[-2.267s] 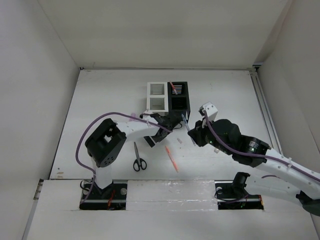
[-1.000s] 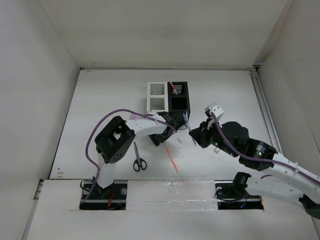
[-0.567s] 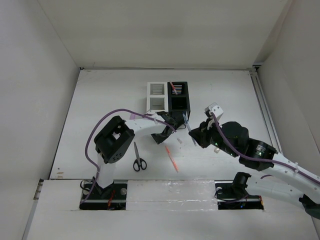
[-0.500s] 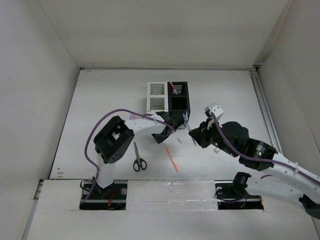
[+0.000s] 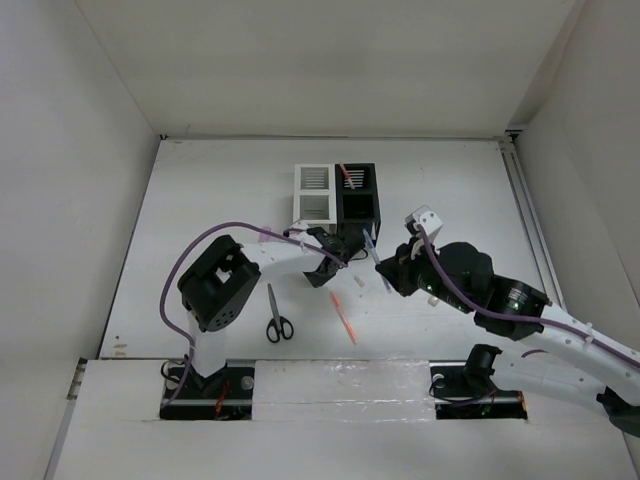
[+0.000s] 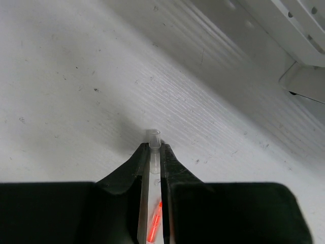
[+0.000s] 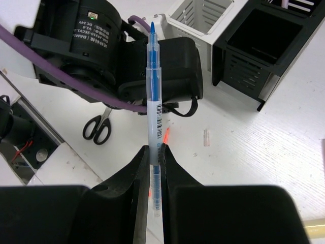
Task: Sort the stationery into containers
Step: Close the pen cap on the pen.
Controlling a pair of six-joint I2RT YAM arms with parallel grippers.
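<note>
My left gripper (image 6: 153, 147) is shut on a small clear cap (image 6: 153, 135), whose end pokes out past the fingertips just above the table. In the top view this gripper (image 5: 333, 268) sits in front of the white container (image 5: 314, 193). My right gripper (image 7: 154, 149) is shut on an uncapped blue pen (image 7: 153, 91), its tip pointing toward the left wrist. From above, the blue pen (image 5: 370, 246) hangs in front of the black container (image 5: 358, 205), which holds a pink pen (image 5: 348, 176). An orange pen (image 5: 343, 318) and black scissors (image 5: 277, 316) lie on the table.
A small pinkish translucent piece (image 7: 206, 137) lies on the table between the two grippers. The left arm's black wrist (image 7: 101, 40) is close in front of the blue pen's tip. White walls enclose the table on three sides.
My left gripper has shut on the clear cap. Its arm has shifted slightly. The right arm has drifted a little to the left, still holding the blue pen.
</note>
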